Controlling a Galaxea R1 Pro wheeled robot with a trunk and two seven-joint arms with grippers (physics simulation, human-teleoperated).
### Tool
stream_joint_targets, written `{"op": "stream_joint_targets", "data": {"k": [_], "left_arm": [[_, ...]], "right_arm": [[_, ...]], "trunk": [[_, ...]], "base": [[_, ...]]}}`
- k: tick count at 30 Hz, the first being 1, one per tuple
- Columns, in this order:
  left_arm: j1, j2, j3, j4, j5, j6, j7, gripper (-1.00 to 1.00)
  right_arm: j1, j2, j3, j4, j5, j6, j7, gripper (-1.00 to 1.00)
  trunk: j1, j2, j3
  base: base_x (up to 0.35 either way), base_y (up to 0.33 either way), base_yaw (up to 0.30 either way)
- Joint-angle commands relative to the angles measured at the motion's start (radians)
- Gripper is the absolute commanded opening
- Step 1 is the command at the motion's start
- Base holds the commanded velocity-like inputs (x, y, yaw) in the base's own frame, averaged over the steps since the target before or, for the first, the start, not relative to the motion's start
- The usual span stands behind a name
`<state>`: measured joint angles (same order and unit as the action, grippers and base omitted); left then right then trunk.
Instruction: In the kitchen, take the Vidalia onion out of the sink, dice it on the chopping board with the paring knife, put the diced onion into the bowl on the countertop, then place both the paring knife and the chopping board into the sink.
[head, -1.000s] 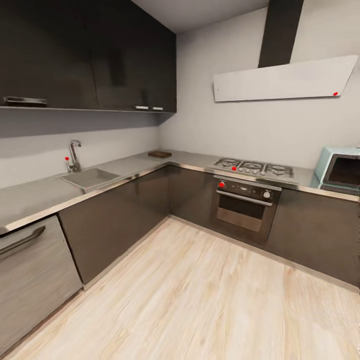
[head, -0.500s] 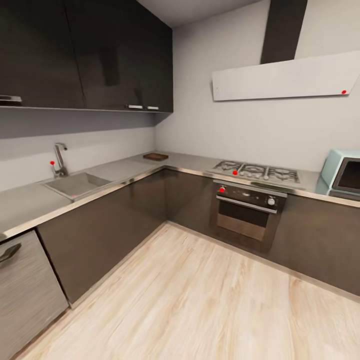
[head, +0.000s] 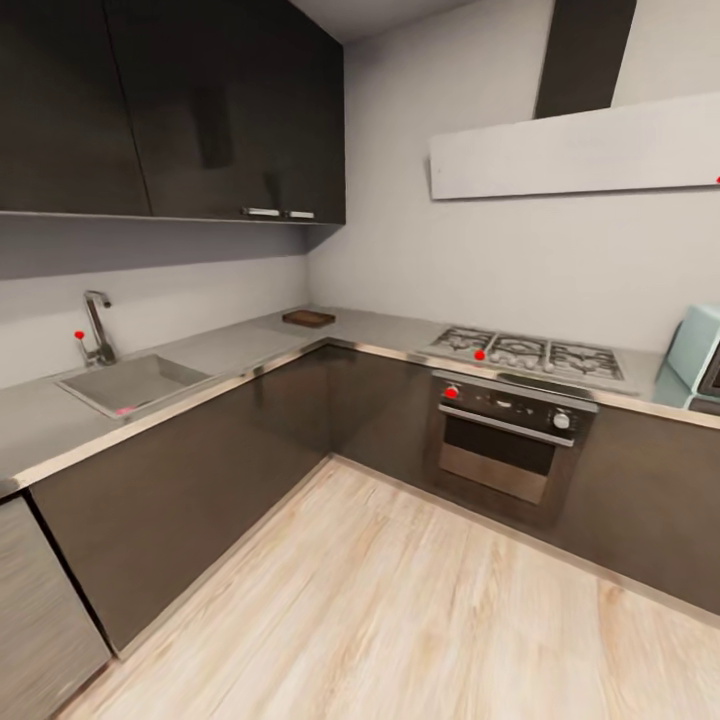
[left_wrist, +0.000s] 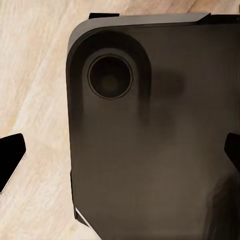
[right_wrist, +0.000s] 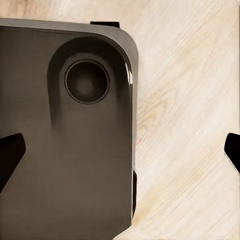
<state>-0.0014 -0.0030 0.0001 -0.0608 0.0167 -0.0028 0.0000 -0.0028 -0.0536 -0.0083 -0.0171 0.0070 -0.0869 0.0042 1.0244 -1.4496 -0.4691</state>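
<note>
Robot stood mid-kitchen, well apart from sink (head: 132, 384). Pinkish spot in basin (possibly the onion; too blurred to tell). Chopping board (head: 308, 318) lay on bench (head: 240, 345) near corner. Left tool (left_wrist: 120, 157) and right tool (right_wrist: 120, 155) hung spread, empty, over floor. Judged: nothing done, every step left.

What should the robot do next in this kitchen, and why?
Probably roll on toward the sink, turning a bit left. The sink sits far off at the head view's left, set in the countertop, with the chopping board farther along near the corner. Both wrist cameras look down on the robot's own base and wooden floor: nothing is within reach.
</note>
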Motion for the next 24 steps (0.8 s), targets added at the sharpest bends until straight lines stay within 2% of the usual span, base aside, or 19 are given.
{"op": "stream_joint_targets", "data": {"k": [1,17,24], "left_arm": [[0.0,0.0,0.0,-0.001,0.002,0.0,0.0,1.0],[0.0,0.0,0.0,-0.001,0.002,-0.001,0.0,1.0],[0.0,0.0,0.0,-0.001,0.002,-0.001,0.0,1.0]], "right_arm": [[0.0,0.0,-0.001,0.0,0.001,-0.003,0.0,1.0],[0.0,0.0,-0.001,0.0,0.001,-0.003,-0.001,1.0],[0.0,0.0,-0.001,0.0,0.001,-0.004,-0.004,1.0]], "trunk": [[0.001,0.0,-0.001],[0.001,0.0,-0.001],[0.001,0.0,-0.001]], "base": [[0.344,0.0,0.0],[0.344,0.0,0.003],[0.343,0.0,0.151]]}}
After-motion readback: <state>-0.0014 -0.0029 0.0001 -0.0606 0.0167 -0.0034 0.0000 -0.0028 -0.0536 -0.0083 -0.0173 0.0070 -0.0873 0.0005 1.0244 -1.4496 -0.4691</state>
